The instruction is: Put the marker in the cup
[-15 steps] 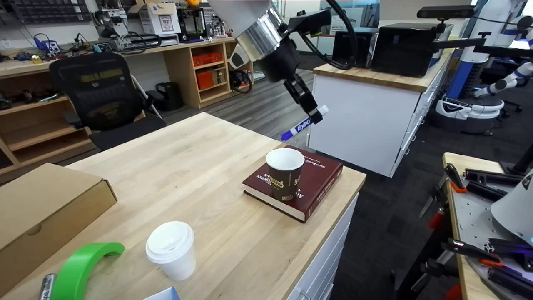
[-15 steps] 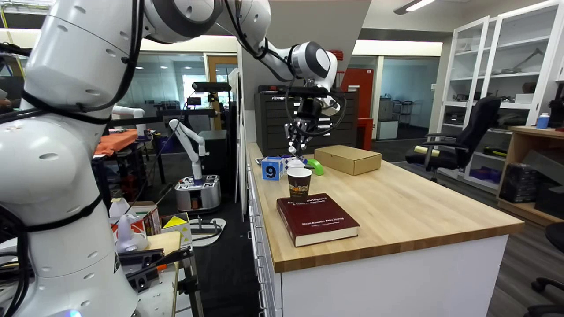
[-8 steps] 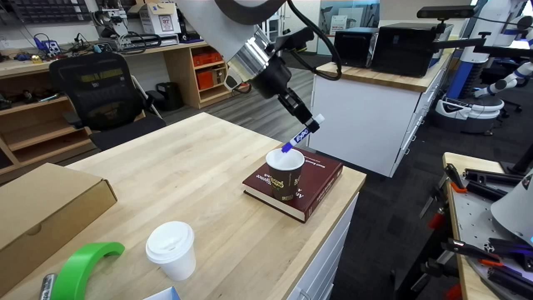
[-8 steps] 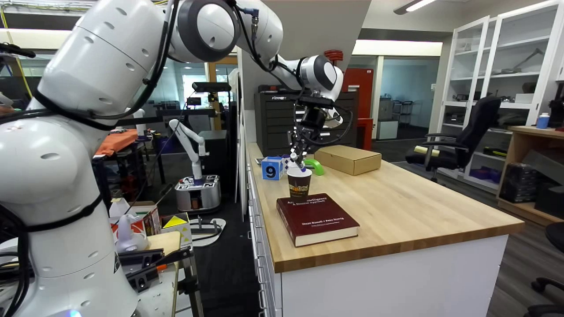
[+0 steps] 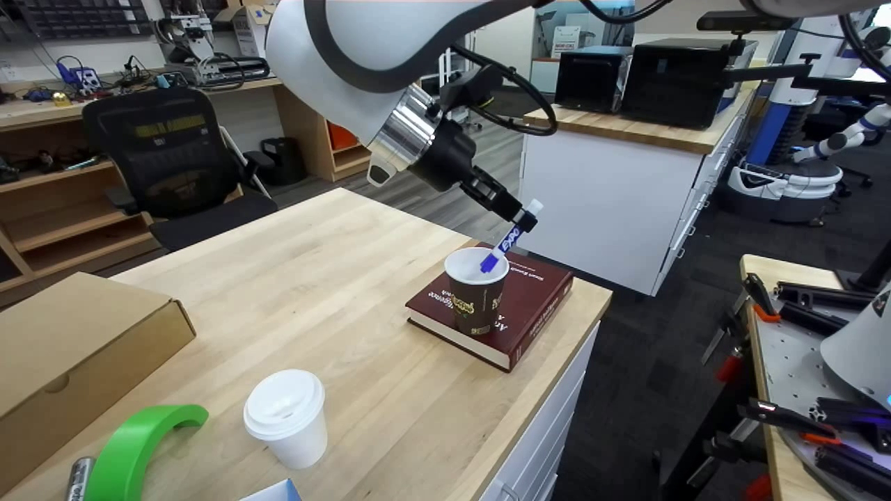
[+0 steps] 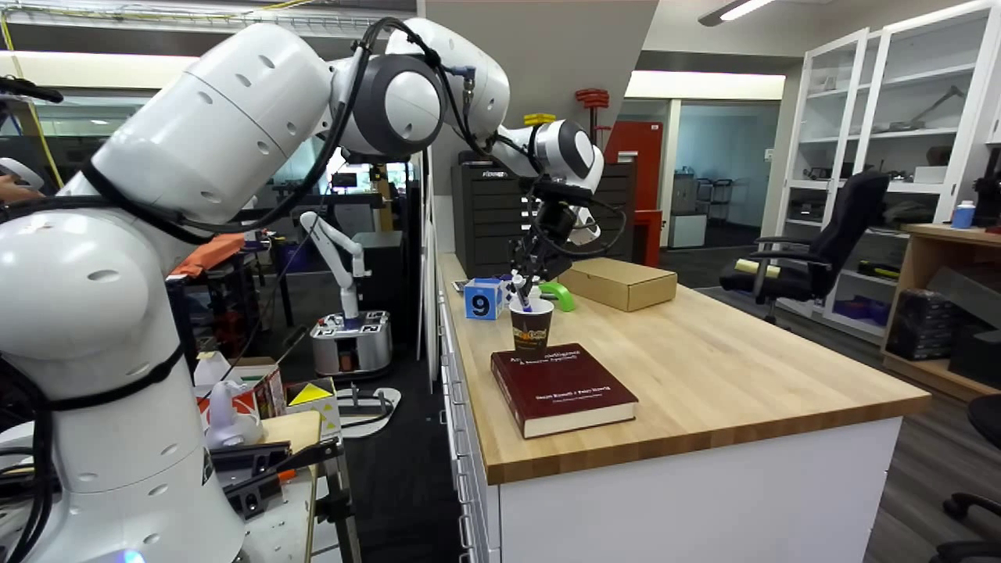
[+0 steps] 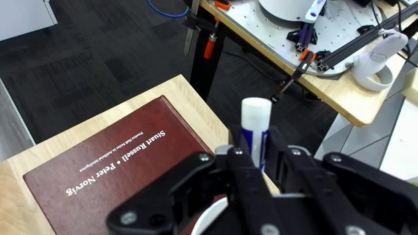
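The marker is white with a blue label and a bluish-purple cap pointing down. My gripper is shut on its upper part, and the marker tilts. In the wrist view the marker's white end stands up between the fingers. The cup, dark brown with a white rim and inside, stands upright on the dark red book. The marker's capped end is within the cup's mouth in both exterior views, where the cup also shows. In the wrist view the gripper hides most of the cup, leaving part of its rim.
A white lidded cup, a green arch and a cardboard box stand on the wooden table. A blue and white number block is beyond the cup. The table edge runs close beside the book.
The gripper has come down with the marker held. The marker has become steeper, and its capped end has moved from above the cup into its mouth. The cup and book have not moved.
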Controlling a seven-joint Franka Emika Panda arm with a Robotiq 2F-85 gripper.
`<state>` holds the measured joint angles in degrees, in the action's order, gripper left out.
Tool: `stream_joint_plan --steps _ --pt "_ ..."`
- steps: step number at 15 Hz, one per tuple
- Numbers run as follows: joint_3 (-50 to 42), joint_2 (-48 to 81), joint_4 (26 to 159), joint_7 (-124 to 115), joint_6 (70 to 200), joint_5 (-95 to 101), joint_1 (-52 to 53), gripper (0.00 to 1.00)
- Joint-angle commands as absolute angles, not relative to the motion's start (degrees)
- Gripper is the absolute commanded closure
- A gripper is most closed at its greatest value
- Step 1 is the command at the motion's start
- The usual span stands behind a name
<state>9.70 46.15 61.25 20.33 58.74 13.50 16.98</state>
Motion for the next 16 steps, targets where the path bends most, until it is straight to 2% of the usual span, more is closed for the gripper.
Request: stream_joint_plan --steps 1,7,8,10,16 --pt "9.97 51.32 52.53 23.85 52.8 17.57 19.69 0.95" --pt "9.57 55.72 46.08 29.14 51.59 22.09 23.04 0.95" --pt "9.29 56.27 45.27 29.42 51.51 22.62 23.46 0.55" --pt "8.93 56.91 43.86 30.19 51.9 23.68 23.98 0.49" --pt "8.93 55.22 42.73 29.27 53.85 22.79 22.11 0.09"
